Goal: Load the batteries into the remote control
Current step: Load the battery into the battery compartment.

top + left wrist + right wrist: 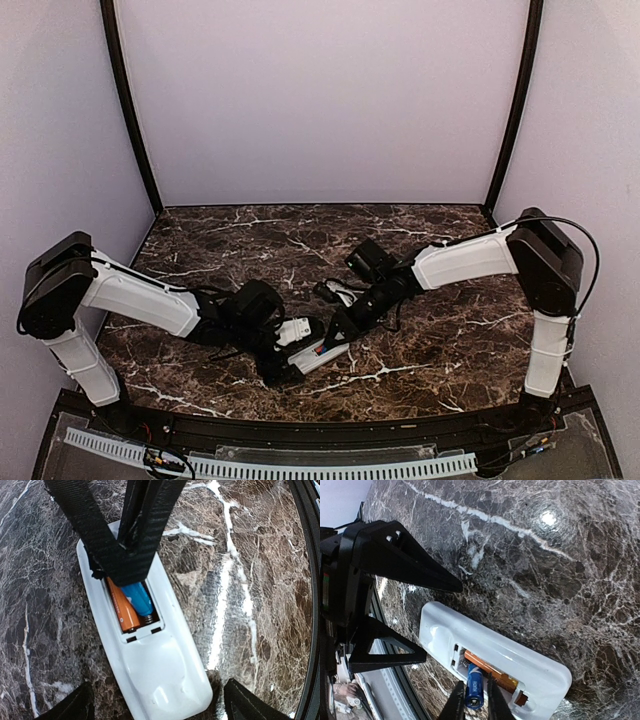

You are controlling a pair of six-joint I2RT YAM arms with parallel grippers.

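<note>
My right gripper is pinching the blue cell, nosing it into the remote's open bay beside the orange cell already lying there. My left gripper is hanging wide open, straddling the remote's other end. Next I'm reckoning on pressing it flat against the spring, then letting go.

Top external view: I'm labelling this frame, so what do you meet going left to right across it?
Left arm's black elbow → remote control → right arm's black elbow. The left end effector and the right end effector, pinching the blue battery, overlap the remote, so are omitted.
</note>
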